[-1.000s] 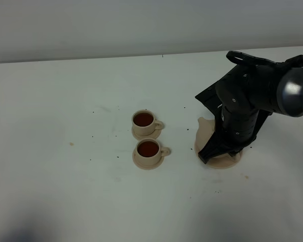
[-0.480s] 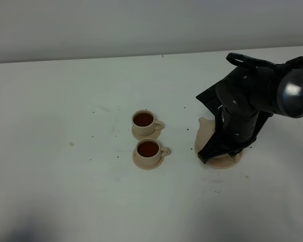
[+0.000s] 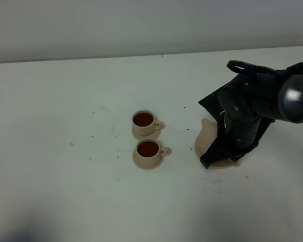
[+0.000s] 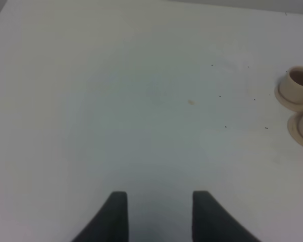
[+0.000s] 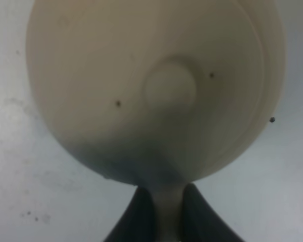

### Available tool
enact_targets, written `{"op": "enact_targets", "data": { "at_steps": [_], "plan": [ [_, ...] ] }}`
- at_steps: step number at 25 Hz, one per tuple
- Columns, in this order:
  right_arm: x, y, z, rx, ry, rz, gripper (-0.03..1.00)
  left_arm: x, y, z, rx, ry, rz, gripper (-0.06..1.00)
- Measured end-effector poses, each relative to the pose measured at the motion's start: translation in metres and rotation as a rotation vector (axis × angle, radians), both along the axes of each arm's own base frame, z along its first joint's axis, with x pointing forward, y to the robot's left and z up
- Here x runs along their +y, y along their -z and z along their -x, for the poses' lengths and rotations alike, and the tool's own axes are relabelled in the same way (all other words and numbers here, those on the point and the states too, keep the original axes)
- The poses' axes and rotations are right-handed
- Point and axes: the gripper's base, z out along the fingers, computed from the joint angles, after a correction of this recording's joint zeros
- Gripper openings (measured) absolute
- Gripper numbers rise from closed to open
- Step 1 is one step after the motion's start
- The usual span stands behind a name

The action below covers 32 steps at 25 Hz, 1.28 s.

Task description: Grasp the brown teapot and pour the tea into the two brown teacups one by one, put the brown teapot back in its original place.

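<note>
A white table (image 3: 65,191) is seen, scattered with small dark specks and one faint tan stain left of centre; a plain pale wall runs behind it. At far left, the left gripper (image 4: 159,214) is shown only by its wrist view, hanging above bare table with its jaws apart and nothing between them. Near the middle, two cups are set on saucers, one behind the other: the far cup (image 3: 144,120) and the near cup (image 3: 148,149), both filled with dark tea, handles turned to the right. Their saucers are touching or nearly so. To the right, the teapot (image 3: 206,134) is mostly hidden by the black right arm (image 3: 252,108); its spout is pointed away and to the left, past the cups, so its long axis runs diagonally, from far left to near right. It is placed over the plate (image 3: 223,162); contact cannot be told. In the right wrist view the right gripper (image 5: 161,214) is closed on the teapot handle, with the lid knob (image 5: 170,86) seen from above.
</note>
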Motion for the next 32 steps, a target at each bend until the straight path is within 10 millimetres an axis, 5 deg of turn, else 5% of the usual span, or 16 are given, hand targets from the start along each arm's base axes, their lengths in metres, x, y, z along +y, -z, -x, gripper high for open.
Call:
{"op": "enact_targets", "data": {
  "at_steps": [7,20,32],
  "plan": [
    [0.000,0.000,0.000,-0.001,0.018,-0.004,0.14,0.000,0.000,0.000,0.000,0.000,0.000,0.32],
    [-0.001,-0.002,0.001,0.000,0.035,-0.005,0.42,0.000,0.000,0.000,0.000,0.000,0.000,0.32],
    [-0.026,-0.055,0.000,-0.104,0.083,-0.026,0.42,0.000,0.000,0.000,0.000,0.000,0.000,0.32]
  ]
}}
